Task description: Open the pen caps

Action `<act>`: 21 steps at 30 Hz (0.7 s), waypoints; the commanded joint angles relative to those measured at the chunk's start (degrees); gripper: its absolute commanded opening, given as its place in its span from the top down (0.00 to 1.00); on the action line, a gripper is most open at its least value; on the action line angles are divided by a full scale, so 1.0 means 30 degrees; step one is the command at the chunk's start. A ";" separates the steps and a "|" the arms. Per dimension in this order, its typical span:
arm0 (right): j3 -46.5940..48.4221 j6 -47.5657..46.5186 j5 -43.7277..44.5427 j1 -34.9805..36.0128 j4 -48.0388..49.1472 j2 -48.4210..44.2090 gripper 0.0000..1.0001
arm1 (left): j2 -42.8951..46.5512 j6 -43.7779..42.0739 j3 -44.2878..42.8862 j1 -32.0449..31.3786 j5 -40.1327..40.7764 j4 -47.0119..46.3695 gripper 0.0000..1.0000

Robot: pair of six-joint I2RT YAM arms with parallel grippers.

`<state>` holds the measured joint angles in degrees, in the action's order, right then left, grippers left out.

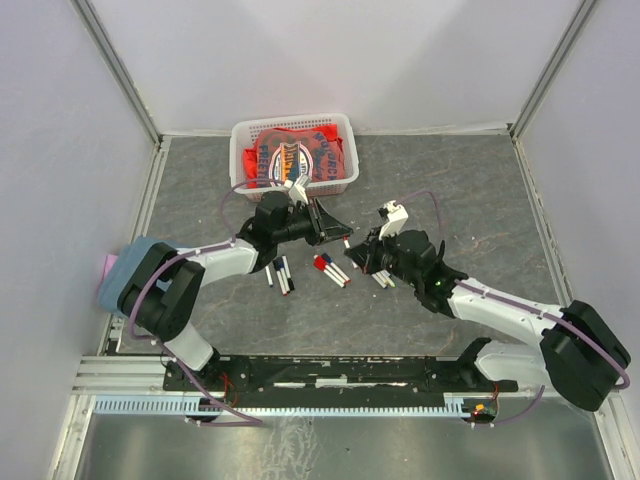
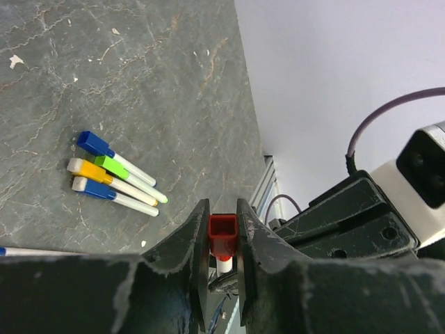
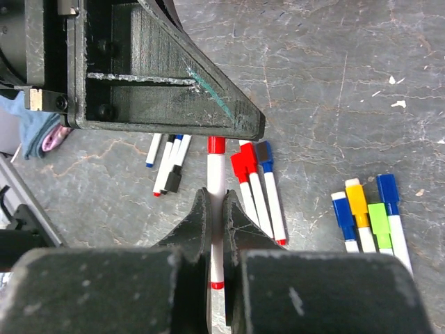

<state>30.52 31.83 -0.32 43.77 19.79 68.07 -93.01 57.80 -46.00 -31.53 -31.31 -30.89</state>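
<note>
Left tool (image 2: pixel 222 216) clamps red cap (image 2: pixel 223 233); right tool (image 3: pixel 216 209) clamps its pen (image 3: pixel 216 170), held above worktop (image 3: pixel 334 83), loose pens (image 3: pixel 368 216) lying to either side.

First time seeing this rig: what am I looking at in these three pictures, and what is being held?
Two robot arms are bolted at a table's near edge. One picture looks down from above; the other two come from a camera on each wrist. The left gripper is shut on a red cap; the right gripper is shut on the same pen's white barrel. More pens lie loose on the grey table, and a white basket stands at the back.
</note>
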 commanded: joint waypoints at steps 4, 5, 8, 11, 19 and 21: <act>-0.0240 0.0365 -0.1555 -0.0213 -0.1860 -0.0244 0.99 | -0.0110 0.0501 -0.0027 0.1811 0.3465 -0.1398 0.97; -0.0100 0.0198 -0.1080 -0.0195 -0.2369 -0.0209 0.99 | 0.0032 0.0617 0.0024 0.1827 0.4120 -0.0953 0.97; 0.0622 -0.0845 0.1318 0.0451 -0.4192 0.0051 0.99 | 0.0310 0.1094 -0.0073 0.1699 0.6260 0.0725 0.97; 0.1870 -0.1839 0.3742 0.1722 -0.5857 0.0903 0.99 | 0.0396 0.1428 -0.0850 0.1372 0.8317 0.2709 0.97; 0.3261 -0.2677 0.8344 0.4386 -0.7672 0.3197 0.99 | 0.0613 0.1168 -0.2763 0.0662 1.1494 0.5671 0.97; 0.2968 -0.2441 0.8615 0.4467 -0.7352 0.3104 0.99 | 0.0456 0.1184 -0.2818 0.0685 1.1143 0.5346 0.97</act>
<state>38.04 25.56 18.41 56.53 -0.23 77.54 -92.95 62.39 -52.10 -28.91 -3.73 -15.81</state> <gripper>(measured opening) 0.039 0.243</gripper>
